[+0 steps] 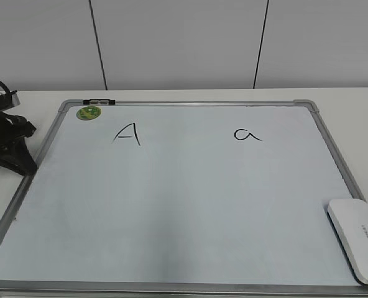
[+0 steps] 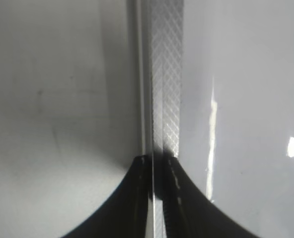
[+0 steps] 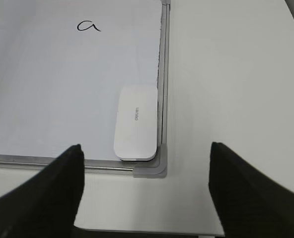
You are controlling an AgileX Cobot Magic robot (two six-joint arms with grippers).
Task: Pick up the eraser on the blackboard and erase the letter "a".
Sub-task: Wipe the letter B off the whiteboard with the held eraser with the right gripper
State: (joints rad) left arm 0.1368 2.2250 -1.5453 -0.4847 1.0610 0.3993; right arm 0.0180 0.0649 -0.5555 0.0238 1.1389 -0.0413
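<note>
We see the eraser (image 3: 135, 123) lying flat in the near right corner of the blackboard (image 1: 184, 211), its long side against the right frame rail and its near end just inside the grey corner piece. The right tool (image 3: 144, 191) hangs above the desk (image 3: 236, 74) on the near side of that corner, its two dark fingers (image 3: 52, 193) spread wide apart and holding nothing — the eraser sits beyond the gap between them, clear of both. The letter "a" (image 1: 247, 134) stands in the far right part of the board, well apart from the eraser; a capital "A" (image 1: 127, 133) is written to its left, and a round green sticker (image 1: 89, 113) sits near the far left corner.

The left tool (image 1: 10, 139) rests at the left edge of the board, low over the frame rail (image 2: 166, 84); its wrist view shows dark tips drawn close together over the patterned metal, but we cannot tell whether they quite meet.

The desk is plain white, and behind it runs a pale panelled wall (image 1: 184, 43) with dark vertical seams.
</note>
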